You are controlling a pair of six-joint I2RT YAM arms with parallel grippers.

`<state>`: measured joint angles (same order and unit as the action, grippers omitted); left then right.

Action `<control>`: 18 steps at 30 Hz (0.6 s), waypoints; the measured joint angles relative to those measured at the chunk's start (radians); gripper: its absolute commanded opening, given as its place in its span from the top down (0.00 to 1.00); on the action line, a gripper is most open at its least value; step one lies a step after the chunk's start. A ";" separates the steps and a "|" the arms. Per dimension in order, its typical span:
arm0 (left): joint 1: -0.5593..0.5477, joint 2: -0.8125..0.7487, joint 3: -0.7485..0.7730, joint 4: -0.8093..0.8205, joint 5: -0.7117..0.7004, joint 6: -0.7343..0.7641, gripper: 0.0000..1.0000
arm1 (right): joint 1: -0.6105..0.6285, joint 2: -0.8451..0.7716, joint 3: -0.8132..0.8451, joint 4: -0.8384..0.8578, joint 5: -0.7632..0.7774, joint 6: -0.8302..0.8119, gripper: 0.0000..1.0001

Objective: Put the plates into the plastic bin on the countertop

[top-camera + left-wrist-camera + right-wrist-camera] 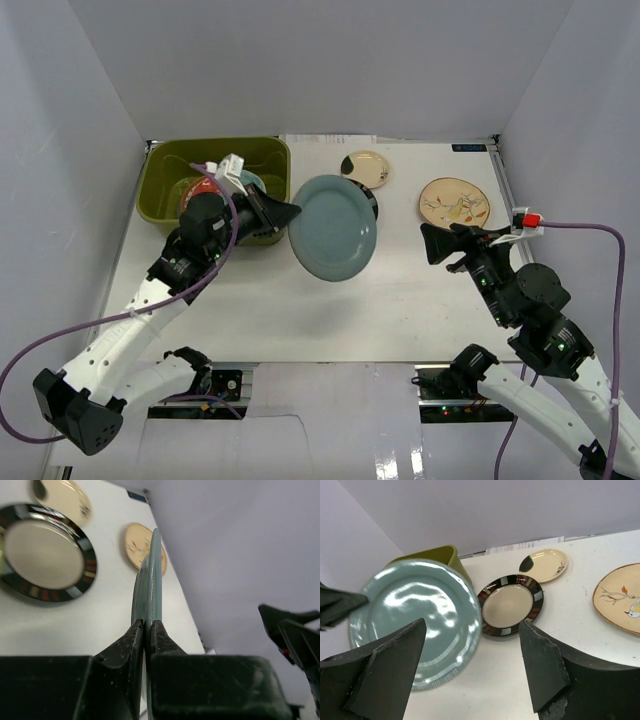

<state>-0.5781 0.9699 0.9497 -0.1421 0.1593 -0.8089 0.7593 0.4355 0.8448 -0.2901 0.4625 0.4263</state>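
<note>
My left gripper (pixel 290 212) is shut on the rim of the plain light blue plate (pixel 333 227) and holds it tilted above the countertop (pixel 320 310), just right of the olive-green plastic bin (pixel 165 170). In the left wrist view the plate (pixel 152 570) stands edge-on between my fingers. The bin holds plates, one red-and-teal (pixel 190 190), mostly hidden by my arm. The black-rimmed plate (pixel 511 603) lies behind the blue one. The small cream plate (pixel 366 168) and the cream bird plate (pixel 454 202) lie at the back. My right gripper (pixel 430 243) is open and empty.
White walls enclose the table on three sides. Metal rails run along the left and right edges of the table. The right arm's purple cable (pixel 600 232) loops at the right.
</note>
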 measured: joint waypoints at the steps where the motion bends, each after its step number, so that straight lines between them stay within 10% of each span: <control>1: 0.031 0.005 0.044 -0.040 -0.013 0.022 1.00 | 0.000 0.000 -0.005 0.000 0.004 0.000 0.19; 9: 0.357 0.108 0.298 -0.109 0.025 0.063 1.00 | 0.000 0.006 -0.096 0.000 0.004 0.015 0.19; 18: 0.789 0.281 0.245 -0.042 0.235 -0.088 1.00 | 0.000 0.052 -0.208 0.027 -0.041 0.042 0.19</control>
<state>0.2111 1.2507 1.1950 -0.1837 0.3943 -0.8967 0.7593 0.4873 0.6365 -0.2630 0.4217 0.4679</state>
